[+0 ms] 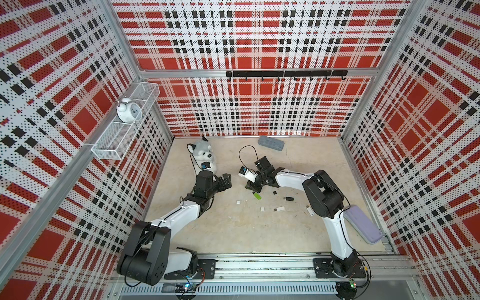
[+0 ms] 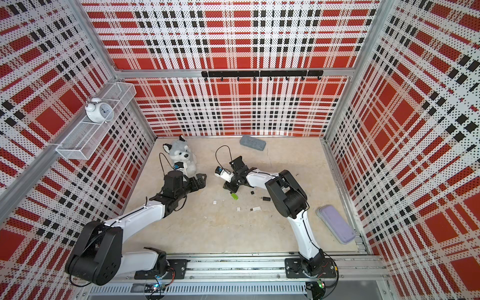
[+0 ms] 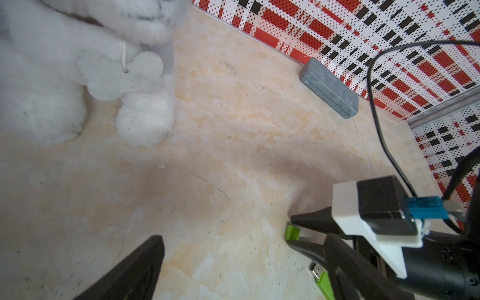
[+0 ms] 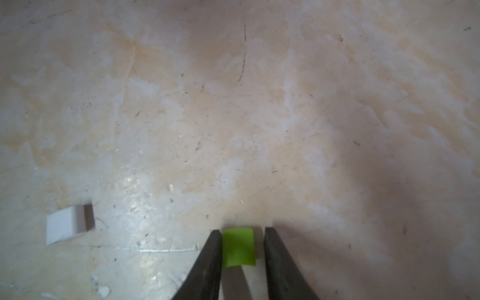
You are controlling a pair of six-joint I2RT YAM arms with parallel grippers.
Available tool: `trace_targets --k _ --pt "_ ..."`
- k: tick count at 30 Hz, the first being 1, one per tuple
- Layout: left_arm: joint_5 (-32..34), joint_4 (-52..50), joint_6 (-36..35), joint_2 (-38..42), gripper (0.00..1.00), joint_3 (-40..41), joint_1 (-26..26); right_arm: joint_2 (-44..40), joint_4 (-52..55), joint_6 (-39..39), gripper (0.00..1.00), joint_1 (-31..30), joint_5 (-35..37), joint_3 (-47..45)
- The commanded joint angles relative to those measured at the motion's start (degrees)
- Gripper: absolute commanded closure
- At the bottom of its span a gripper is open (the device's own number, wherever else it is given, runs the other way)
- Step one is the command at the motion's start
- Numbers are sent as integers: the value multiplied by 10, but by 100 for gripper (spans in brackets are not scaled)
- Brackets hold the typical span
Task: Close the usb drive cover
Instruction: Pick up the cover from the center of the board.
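Left jaws spread, right jaws loosely straddling green cap; wire basket holds an alarm clock.

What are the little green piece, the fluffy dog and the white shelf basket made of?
Green piece: probably plastic, matte, smooth and evenly coloured.
Dog: plush fabric, with fuzzy grey-and-white pile.
Basket: seemingly white-coated metal mesh, a fine see-through grid on a thin wire frame.

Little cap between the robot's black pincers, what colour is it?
The cap is bright green; the right wrist view shows it best.
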State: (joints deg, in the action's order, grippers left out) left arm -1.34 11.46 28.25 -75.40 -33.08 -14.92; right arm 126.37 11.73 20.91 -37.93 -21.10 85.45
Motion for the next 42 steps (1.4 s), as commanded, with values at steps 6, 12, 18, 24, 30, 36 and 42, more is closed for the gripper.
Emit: trace_targets --k 6,12,18,24,30,36,42 --pt "-19 5 -6 4 2 -13 3 -2 22 9 79 -1 -9 -23" --pt "-71 20 2 8 1 -12 3 -93 -62 31 79 -1 -26 -95" --pt "-165 42 2 20 3 -13 3 -229 -216 76 77 -1 -49 -233" --pt "-262 64 2 30 7 -19 -24 -330 -322 127 76 -2 -55 -344" --pt "-322 68 4 -2 14 -50 -54 -368 -353 144 76 -1 -63 -382" --pt "-384 74 6 -43 27 -78 -61 -373 -374 140 76 -2 -67 -394" --pt "-416 74 5 -78 40 -87 -61 -371 -399 131 76 -2 -73 -397"
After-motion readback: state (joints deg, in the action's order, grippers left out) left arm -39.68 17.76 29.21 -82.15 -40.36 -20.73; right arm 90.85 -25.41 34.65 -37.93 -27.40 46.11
